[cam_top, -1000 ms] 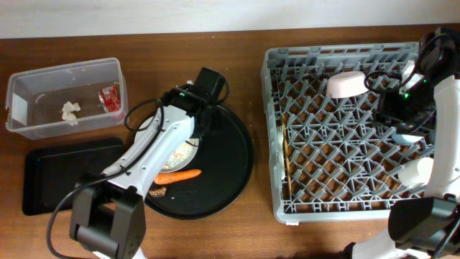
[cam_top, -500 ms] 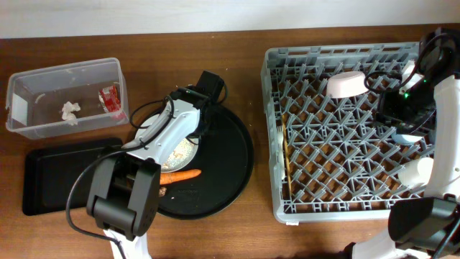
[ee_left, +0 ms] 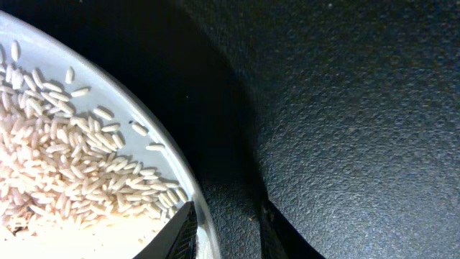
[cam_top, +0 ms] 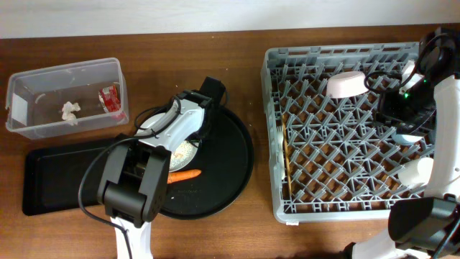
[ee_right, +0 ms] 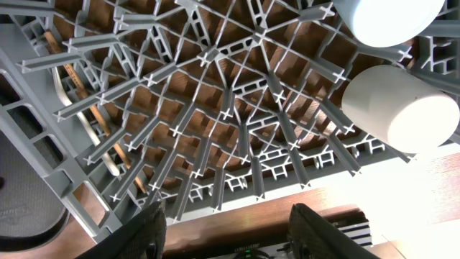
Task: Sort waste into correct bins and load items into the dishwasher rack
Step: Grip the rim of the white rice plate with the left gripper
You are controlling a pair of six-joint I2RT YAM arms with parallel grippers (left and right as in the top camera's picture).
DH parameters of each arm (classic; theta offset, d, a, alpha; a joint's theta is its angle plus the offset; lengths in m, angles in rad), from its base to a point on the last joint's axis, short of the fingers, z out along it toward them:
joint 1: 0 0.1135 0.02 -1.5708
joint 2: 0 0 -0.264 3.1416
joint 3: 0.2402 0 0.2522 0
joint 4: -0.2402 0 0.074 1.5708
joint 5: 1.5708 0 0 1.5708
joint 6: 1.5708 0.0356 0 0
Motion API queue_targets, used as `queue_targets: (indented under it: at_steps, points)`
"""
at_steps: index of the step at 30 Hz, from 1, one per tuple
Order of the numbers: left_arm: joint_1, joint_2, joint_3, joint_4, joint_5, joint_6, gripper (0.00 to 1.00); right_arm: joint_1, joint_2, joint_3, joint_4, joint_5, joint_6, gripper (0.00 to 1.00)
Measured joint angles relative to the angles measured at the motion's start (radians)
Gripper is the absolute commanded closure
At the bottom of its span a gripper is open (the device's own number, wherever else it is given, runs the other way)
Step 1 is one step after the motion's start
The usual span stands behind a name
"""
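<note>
on round black tray [cam_top: 231,171], left fingers [ee_left: 180,227] straddling pale grey plate [ee_left: 115,97] rim

L arm [cam_top: 172,131]: white shell links w/ black joints, a boxy black elbow joint mid-arm, and a thin black cable [cam_top: 144,115] looping alongside. R arm [cam_top: 417,173]: same white/black build, black wrist housing w/ a tiny green LED [cam_top: 407,91], black cables [cam_top: 430,44] bundled at far right. L gripper [ee_left: 226,232]: dark, blurred fingers [ee_left: 180,234] w/ pale glare on the edges; R gripper [ee_right: 226,230]: matte black fingers [ee_right: 152,234] w/ rounded tips.
</note>
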Motion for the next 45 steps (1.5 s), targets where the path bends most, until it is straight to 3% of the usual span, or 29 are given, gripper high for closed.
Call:
queue_targets:
  at_steps: [4, 11, 14, 17, 25, 36, 45]
  points:
    - [0.0, 0.009, 0.013, -0.019, -0.003, 0.0, 0.79, 0.0, 0.0, 0.0, 0.0, 0.0, 0.0, 0.42]
    - [0.0, 0.013, 0.018, -0.071, -0.019, -0.003, 0.79, 0.0, 0.0, 0.0, 0.0, 0.0, 0.0, 0.42]
    - [0.0, 0.014, 0.019, -0.1, -0.026, -0.007, 0.94, 0.0, 0.0, 0.0, 0.0, 0.0, 0.0, 0.42]
    - [-0.003, 0.014, 0.019, -0.109, -0.052, -0.007, 0.99, 0.0, 0.0, 0.0, 0.0, 0.0, 0.001, 0.42]
    - [-0.007, 0.015, 0.022, -0.127, -0.097, -0.008, 0.99, 0.0, 0.0, 0.0, 0.0, 0.0, 0.0, 0.42]
    - [-0.043, 0.061, 0.285, -0.426, -0.116, -0.008, 1.0, 0.0, 0.0, 0.0, 0.0, 0.0, 0.0, 0.41]
    - [-0.055, 0.061, 0.295, -0.579, -0.119, -0.057, 1.0, 0.0, 0.0, 0.0, 0.0, 0.0, 0.0, 0.42]
